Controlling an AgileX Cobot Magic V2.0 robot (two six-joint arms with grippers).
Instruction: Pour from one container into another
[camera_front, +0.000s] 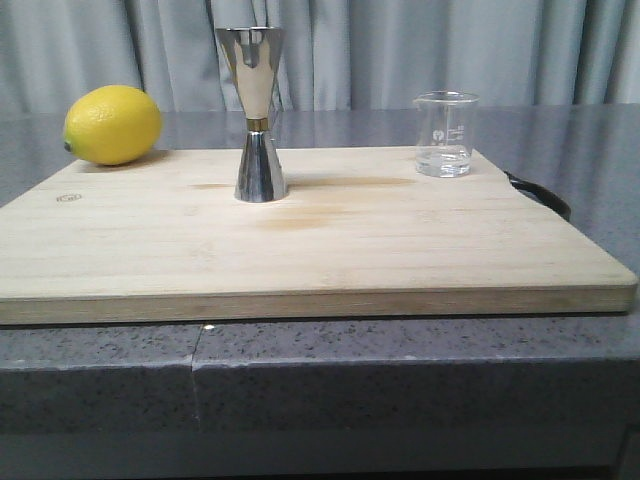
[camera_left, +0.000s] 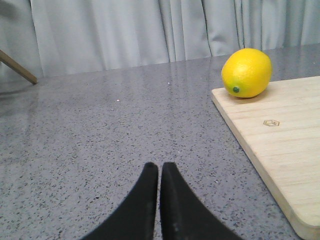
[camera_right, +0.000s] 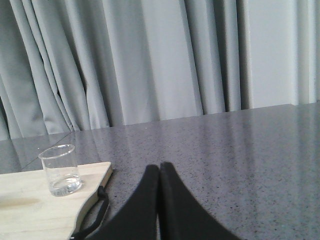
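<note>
Here is the wooden cutting board (camera_front: 330, 240) lying flat on the grey speckled worktop (camera_front: 400, 350), and everything that matters stands on it. Dead centre toward the back is the steel jigger (camera_front: 258, 115), upright on its smaller lower cone, mirror-bright, with a thin gold band at the waist. Off to the right, near the board's far right corner, stands the glass beaker (camera_front: 445, 133), upright too, well apart from the jigger, with faint printed markings on its wall and a shallow pool of clear liquid at the bottom. At the far left corner a yellow lemon (camera_front: 112, 124) rests on the board's edge. A dark strap (camera_front: 540, 193) curls off the board's right side onto the worktop.

Neither arm shows in the front view. Over to the left wrist camera: the left hand (camera_left: 160, 167) has its two black fingers (camera_left: 145, 200) pressed together, tips meeting, nothing between them, hovering over bare worktop just beside the board's edge, with the lemon ahead and to the side. A small hexagon logo (camera_left: 271, 122) is stamped into the wood near that lemon.

Right wrist camera now: the right hand (camera_right: 159, 167) is likewise closed up tight, fingers touching along their length, holding nothing, over the worktop beside the board's strapped end. The beaker sits near that end of the board, clear of the hand. Grey curtains (camera_right: 150, 60) hang behind it all.
</note>
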